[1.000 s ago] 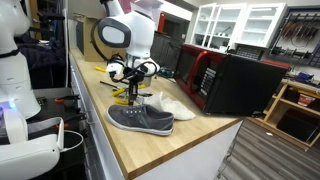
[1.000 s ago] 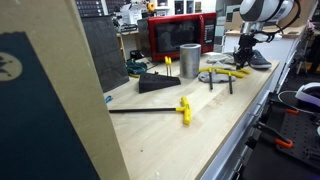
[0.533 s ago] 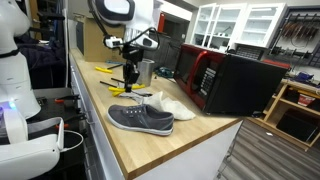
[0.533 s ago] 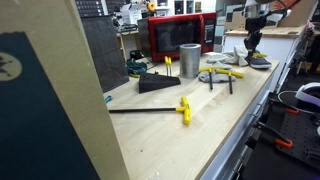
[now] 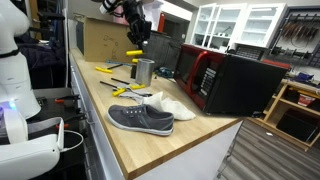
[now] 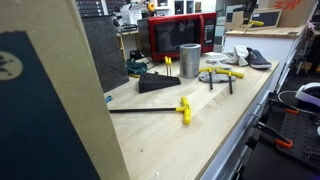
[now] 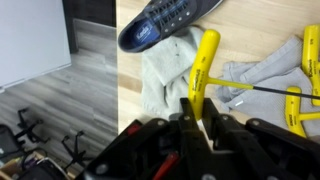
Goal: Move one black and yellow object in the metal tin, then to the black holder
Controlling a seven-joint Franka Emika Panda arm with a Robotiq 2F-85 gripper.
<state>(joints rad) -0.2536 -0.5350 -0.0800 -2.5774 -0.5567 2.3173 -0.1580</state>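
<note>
In an exterior view the arm [image 5: 122, 6] comes in from the top edge; its end effector [image 5: 139, 35] points down, high over the desk [image 5: 125, 150], well to the side of the metal tin [image 5: 145, 72] that stands beyond the grey shoe [image 5: 140, 120]; the black and yellow tool [image 5: 134, 52] hangs from it, clear of the tin.

In an exterior view the end effector sits at the top edge, well apart from the black holder [image 6: 156, 83].

In the wrist view its fingers [image 7: 188, 112] pinch the tool's yellow handle over a pale cloth [image 7: 160, 80].

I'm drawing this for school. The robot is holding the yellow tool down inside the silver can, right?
Not quite. The gripper does hold the yellow T-handle tool, but up in the air, well clear of the metal tin, not inside it. An exterior view shows this.
</note>
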